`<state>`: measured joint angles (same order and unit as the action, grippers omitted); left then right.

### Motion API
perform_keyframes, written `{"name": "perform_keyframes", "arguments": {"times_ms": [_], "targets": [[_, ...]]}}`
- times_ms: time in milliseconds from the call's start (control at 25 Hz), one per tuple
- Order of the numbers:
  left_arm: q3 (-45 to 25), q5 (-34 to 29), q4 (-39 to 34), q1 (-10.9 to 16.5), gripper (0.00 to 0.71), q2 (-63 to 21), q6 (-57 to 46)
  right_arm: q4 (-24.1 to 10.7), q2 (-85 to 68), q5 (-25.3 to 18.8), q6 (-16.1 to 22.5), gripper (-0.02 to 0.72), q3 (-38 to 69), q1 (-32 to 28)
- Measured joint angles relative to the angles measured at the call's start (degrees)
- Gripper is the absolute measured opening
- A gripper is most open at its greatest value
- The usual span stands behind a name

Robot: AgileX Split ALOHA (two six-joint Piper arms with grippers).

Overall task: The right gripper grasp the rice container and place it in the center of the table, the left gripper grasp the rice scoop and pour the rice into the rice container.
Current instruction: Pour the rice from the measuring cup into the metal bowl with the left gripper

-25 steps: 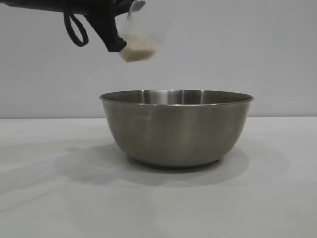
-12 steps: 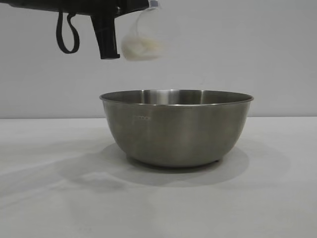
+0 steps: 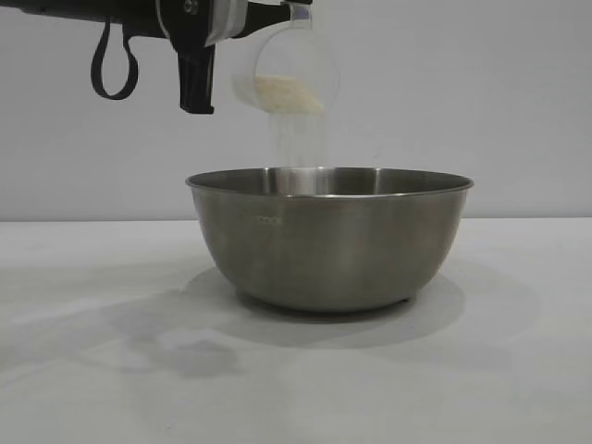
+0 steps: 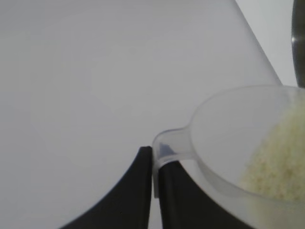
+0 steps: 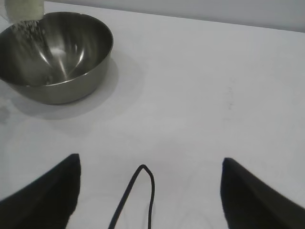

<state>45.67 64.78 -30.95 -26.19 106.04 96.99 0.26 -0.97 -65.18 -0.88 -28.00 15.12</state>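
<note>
On the white table (image 3: pixel 83 370), nearest the exterior camera, lies bare surface with soft shadows; just behind it the rice container (image 3: pixel 329 239), a big steel bowl, stands upright at the middle of the table. Above its left part hangs the rice scoop (image 3: pixel 285 74), tipped over so that rice (image 3: pixel 289 95) gathers at its lower lip and a thin stream of grains falls into the bowl. The left gripper (image 4: pixel 153 174) reaches in level from the left, its two dark fingers pressed together on the scoop's handle tab. The right gripper (image 5: pixel 150 191) hovers over bare table well apart from the bowl, its fingers spread wide and holding nothing, a black cable (image 5: pixel 136 198) looping between them.
</note>
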Motion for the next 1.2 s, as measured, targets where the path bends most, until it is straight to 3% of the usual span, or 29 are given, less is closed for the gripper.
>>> {"name": "perform_keyframes", "arguments": {"times_ms": [680, 1200], "targets": [[0.13, 0.19, -3.34, 0.00, 0.000, 0.00, 21.92, 0.00, 0.00, 0.00, 0.00, 0.578, 0.00, 0.00], [0.13, 0.23, -4.43, 0.00, 0.000, 0.00, 23.91, 0.00, 0.00, 0.00, 0.00, 0.578, 0.00, 0.00]]}}
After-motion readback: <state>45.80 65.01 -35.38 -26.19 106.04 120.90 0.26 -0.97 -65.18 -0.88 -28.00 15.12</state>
